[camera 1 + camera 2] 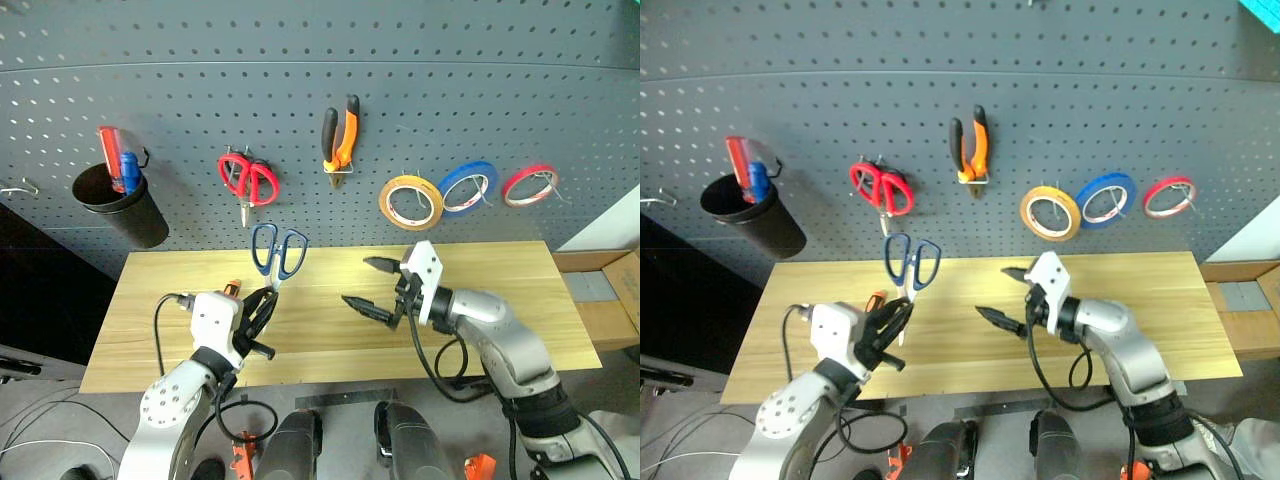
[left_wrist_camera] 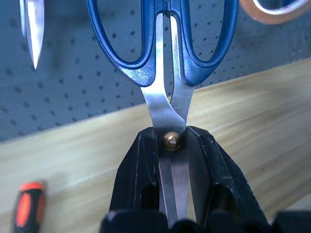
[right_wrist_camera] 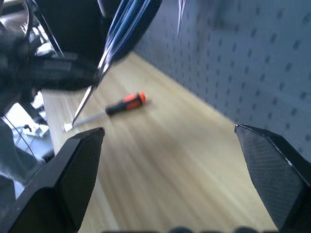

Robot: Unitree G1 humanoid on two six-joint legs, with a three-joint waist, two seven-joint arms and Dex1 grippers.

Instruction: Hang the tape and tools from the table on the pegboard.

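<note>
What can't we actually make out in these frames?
- Screwdriver: in the head views the left gripper covers all but its orange handle end; blurred in the right wrist view.
- Blue scissors: blade tips are hidden between the gripper's fingers in the left wrist view, and the handle loops are cut off by the picture edge.
- Black cup: the lower parts of the red and blue items inside sit behind its wall.

Even, bright, diffuse light; soft shadows.
Right wrist view motion-blurred; long silver scissor blades [image 2: 171,131] glare; head views bow at edges.
</note>
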